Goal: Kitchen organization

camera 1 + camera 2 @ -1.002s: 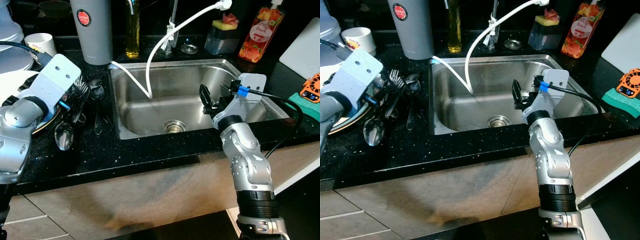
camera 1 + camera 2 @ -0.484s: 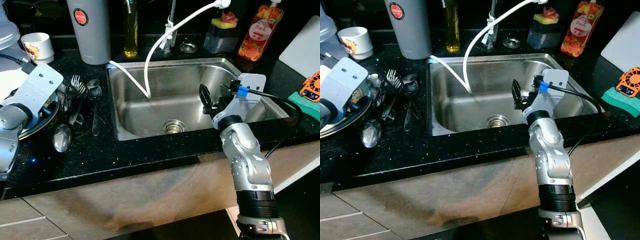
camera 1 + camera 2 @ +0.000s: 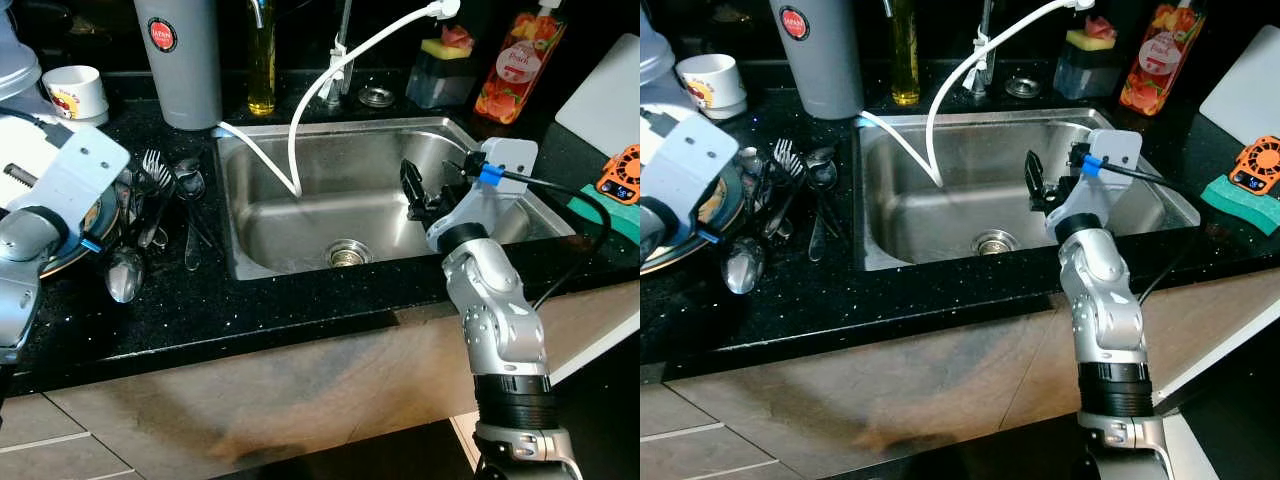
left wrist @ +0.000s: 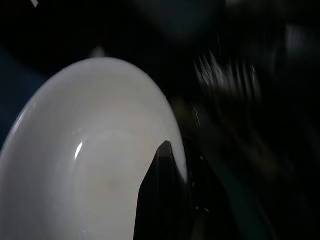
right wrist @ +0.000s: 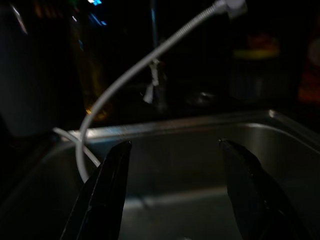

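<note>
The left gripper (image 4: 167, 195) pinches the rim of a white plate (image 4: 85, 170) at the left end of the counter (image 3: 250, 300), over a darker dish (image 3: 75, 245), beside a heap of forks and spoons (image 3: 160, 215). The blurred wrist view suggests one finger (image 4: 160, 200) lies inside the rim, though the other is hard to make out.

To carry this step well, the plate should probably be kept level and lifted straight clear of the cutlery before it swings, since a thin rim pinch can slip or twist.

The right gripper (image 5: 172, 190) hovers over the steel sink (image 3: 340, 215) with its fingers spread and nothing between them, near the white hose (image 3: 330, 85).

The grey canister (image 3: 180, 60) bears a red round label that reads "JAPAN". The orange bottle (image 3: 515, 60) carries peach artwork and a word that seems to read "Peach".
</note>
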